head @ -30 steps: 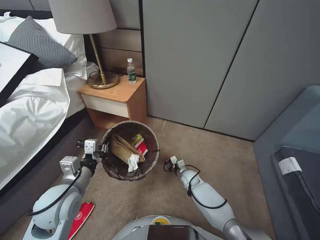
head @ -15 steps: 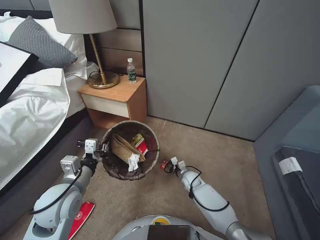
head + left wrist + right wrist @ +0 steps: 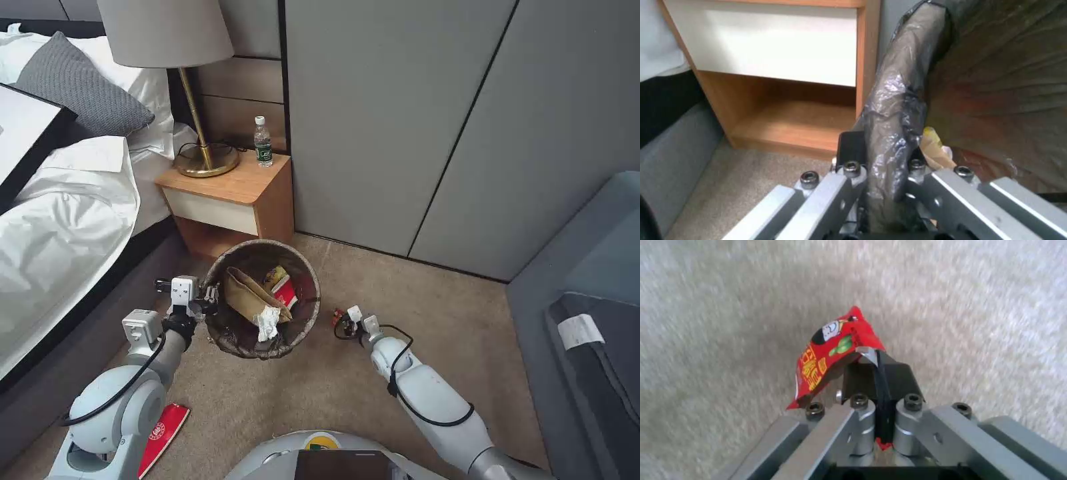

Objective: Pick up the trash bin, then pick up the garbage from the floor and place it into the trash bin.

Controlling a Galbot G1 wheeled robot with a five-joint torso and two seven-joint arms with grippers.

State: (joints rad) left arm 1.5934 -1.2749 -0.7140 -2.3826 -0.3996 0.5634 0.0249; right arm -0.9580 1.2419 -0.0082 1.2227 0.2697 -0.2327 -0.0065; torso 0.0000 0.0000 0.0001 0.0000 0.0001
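The trash bin (image 3: 256, 256), lined with a dark bag, stands off the carpet in front of the nightstand. My left gripper (image 3: 209, 296) is shut on its near-left rim; the left wrist view has the bag-covered rim (image 3: 902, 100) pinched between the fingers (image 3: 849, 146). Inside lie a brown paper bag (image 3: 248, 296), a red packet (image 3: 286, 291), a yellow wrapper (image 3: 275, 274) and a white tissue (image 3: 268, 323). My right gripper (image 3: 345, 319) hangs just right of the bin, above the carpet, shut on a small red snack packet (image 3: 831, 353).
A flat red-and-white packet (image 3: 160, 433) lies on the carpet beside my left arm. Behind the bin are a wooden nightstand (image 3: 230, 193) with a lamp (image 3: 200, 157) and a water bottle (image 3: 264, 143). The bed (image 3: 60, 220) is left, a grey sofa (image 3: 587, 320) right.
My right gripper has lifted slightly and drifted right and away from me with the small red packet. The bin and left gripper have hardly moved.
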